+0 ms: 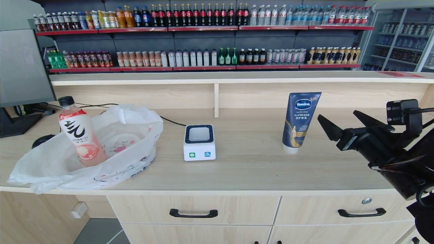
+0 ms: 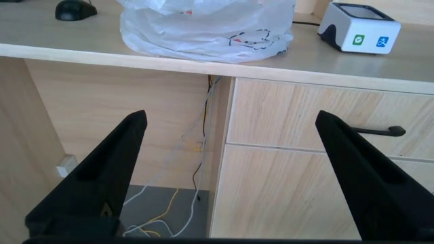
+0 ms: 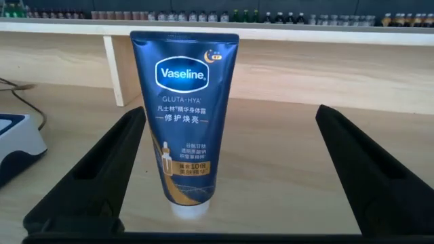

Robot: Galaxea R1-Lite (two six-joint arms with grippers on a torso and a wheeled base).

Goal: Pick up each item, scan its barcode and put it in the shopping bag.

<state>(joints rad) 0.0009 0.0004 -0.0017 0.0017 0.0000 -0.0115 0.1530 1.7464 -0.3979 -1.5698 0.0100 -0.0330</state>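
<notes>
1. Your right gripper [image 1: 338,116] hangs at the right end of the counter [image 1: 251,166], jaws wide apart and empty, pointing left at the tube [image 1: 300,122].
2. Your left gripper [image 2: 230,118] sits low before the cabinet [image 2: 298,169], also gaping and holding nothing.
3. The tube stands upright on its cap, right of the scanner [image 1: 199,142].
4. The bag [image 1: 132,135], left of the scanner, holds one tilted bottle [image 1: 81,134].

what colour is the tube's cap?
White. The tube stands on its cap; right wrist view shows it best.
</notes>
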